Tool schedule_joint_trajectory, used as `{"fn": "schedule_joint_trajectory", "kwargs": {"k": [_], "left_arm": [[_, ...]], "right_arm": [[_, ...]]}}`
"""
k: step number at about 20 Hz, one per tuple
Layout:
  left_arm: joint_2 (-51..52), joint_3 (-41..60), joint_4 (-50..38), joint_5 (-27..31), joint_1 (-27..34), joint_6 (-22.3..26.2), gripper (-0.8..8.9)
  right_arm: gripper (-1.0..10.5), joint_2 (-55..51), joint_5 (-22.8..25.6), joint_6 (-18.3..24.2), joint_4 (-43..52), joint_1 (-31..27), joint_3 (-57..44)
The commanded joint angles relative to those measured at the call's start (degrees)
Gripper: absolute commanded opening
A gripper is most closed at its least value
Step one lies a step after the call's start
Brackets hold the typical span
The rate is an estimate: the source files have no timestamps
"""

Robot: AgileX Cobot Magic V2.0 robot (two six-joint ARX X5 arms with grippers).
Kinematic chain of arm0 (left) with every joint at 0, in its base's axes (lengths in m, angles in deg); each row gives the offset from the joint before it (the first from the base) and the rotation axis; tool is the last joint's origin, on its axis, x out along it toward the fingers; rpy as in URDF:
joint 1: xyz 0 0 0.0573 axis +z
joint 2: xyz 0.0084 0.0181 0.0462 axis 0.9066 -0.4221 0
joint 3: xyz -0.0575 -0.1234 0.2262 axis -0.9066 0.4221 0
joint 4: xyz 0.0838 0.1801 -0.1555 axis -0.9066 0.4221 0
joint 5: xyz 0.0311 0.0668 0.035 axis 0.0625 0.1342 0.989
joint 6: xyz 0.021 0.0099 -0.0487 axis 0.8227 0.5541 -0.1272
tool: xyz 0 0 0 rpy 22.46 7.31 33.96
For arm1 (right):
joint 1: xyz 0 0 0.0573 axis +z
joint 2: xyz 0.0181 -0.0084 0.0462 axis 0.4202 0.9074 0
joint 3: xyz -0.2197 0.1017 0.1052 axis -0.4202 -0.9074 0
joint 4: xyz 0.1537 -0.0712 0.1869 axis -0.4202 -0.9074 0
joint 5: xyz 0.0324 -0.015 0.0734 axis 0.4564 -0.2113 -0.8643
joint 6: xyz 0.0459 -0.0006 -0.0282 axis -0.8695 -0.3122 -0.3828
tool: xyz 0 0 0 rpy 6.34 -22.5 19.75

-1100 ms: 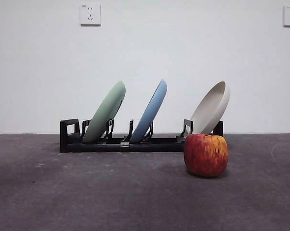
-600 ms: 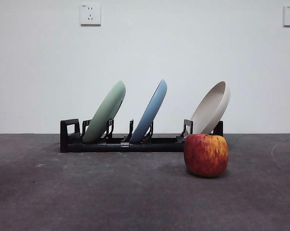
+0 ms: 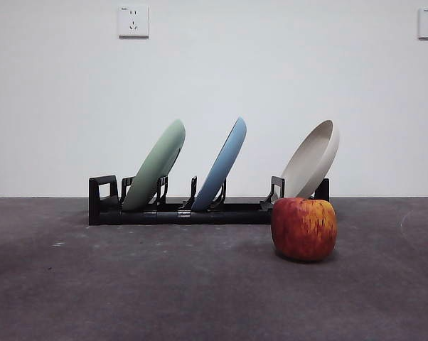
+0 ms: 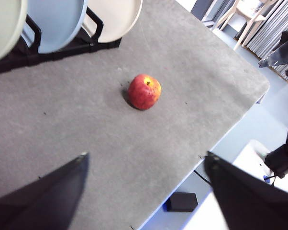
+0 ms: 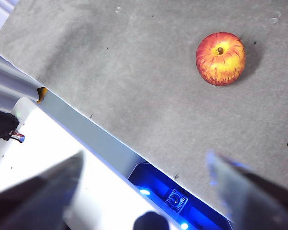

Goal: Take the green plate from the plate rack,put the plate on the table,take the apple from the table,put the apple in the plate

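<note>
While nothing has been grasped yet, the scene reads:
Tabletop [image 3: 129, 284]: carries everything, well below both hands.
Plate rack [image 3: 200, 212]: slots prop three plates tilted on edge.
Green plate [image 3: 156, 165]: end slot, rim exposed for gripping.
Apple [image 3: 303, 228]: loose in front of the rack.
Left hand [image 4: 144, 165]: spread wide, empty, raised left of the apple.
Right hand [image 5: 144, 165]: likewise spread, empty.

White wall [image 3: 271, 85], 2 sockets [image 3: 133, 21], pale floor [image 4: 259, 124]

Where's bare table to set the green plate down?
Bare table in front of the plate rack, beside the apple. Crowded only where the apple sits before the rack's beige plate end. Green plate is racked.
</note>
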Motion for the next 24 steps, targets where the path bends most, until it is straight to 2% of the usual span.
{"fn": "schedule_joint_trajectory", "kwargs": {"k": [1, 5, 9, 16, 20, 24], "left_arm": [[-0.79, -0.22, -2.47, 0.11, -0.42, 0.52, 6.32], [-4.83, -0.31, -11.76, 0.52, -2.12, -3.08, 6.28], [-13.29, -3.34, -19.76, 8.87, -6.43, -4.02, 6.28], [-35.80, -16.26, -30.86, 23.21, -15.10, -3.65, 6.25], [-48.92, -23.91, -36.17, 25.88, -17.00, -3.48, 6.24], [-60.24, -29.51, -41.31, 31.08, -18.01, -3.13, 6.24]], "right_arm": [[6.9, -0.04, -0.11, -0.52, 0.11, 0.15, 0.07], [6.9, -0.04, -0.11, -0.52, 0.13, 0.15, 0.07], [6.9, -0.04, -0.11, -0.52, 0.13, 0.15, 0.07], [6.9, -0.04, -0.09, -0.50, 0.17, 0.15, 0.07], [6.9, -0.04, -0.09, -0.50, 0.24, 0.15, 0.07], [6.9, -0.04, -0.09, -0.50, 0.22, 0.15, 0.07]]}}
